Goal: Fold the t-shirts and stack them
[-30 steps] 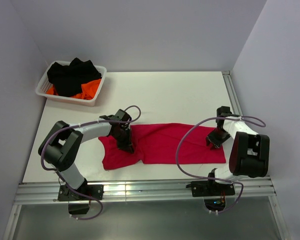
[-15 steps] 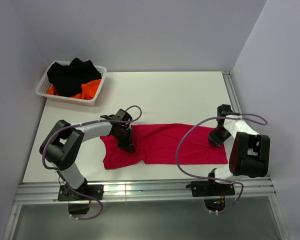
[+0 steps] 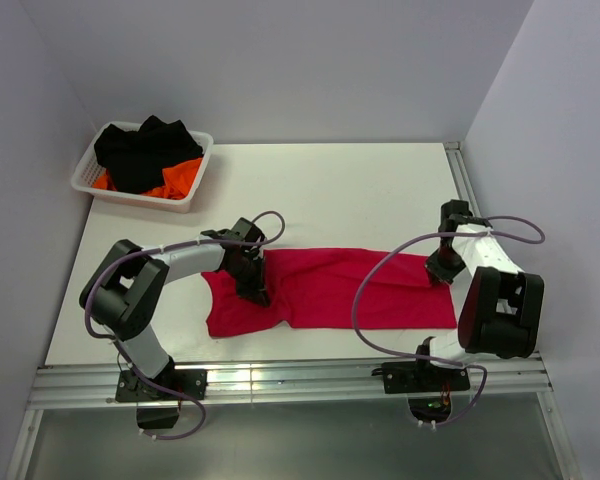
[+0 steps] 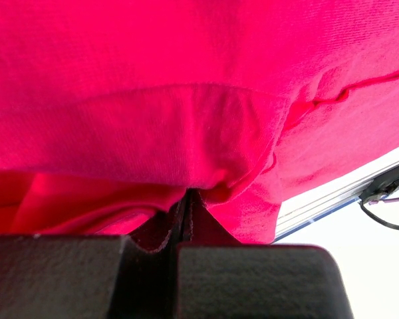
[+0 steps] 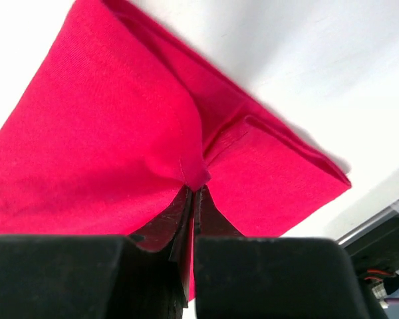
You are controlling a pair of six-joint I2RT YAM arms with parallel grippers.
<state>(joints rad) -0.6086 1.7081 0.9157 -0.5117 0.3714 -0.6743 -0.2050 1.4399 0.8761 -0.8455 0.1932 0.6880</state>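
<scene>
Red t-shirt (image 3: pixel 325 290) lay stretched along the desk (image 3: pixel 360 190), near my edge. Left gripper (image 3: pixel 254 290) was clenched on cloth towards its left end, right gripper (image 3: pixel 440 272) pinched a fold at the right end. As I judged it, both should lift evenly and keep the cloth taut.

T-shirt (image 3: pixel 330 290) lies spread flat on the near half of the table (image 3: pixel 360 190), long side running left to right, just behind the rail (image 3: pixel 280 378) along the near edge. Left gripper (image 3: pixel 254 292) is down on the t-shirt's left part and right gripper (image 3: pixel 437 277) on its right end by the far corner, each with a fold of cloth pinched between its jaws. Basket (image 3: pixel 88 180) sits at the table's far left corner, well apart from the t-shirt, with a pile of clothes (image 3: pixel 145 150) in it.
</scene>
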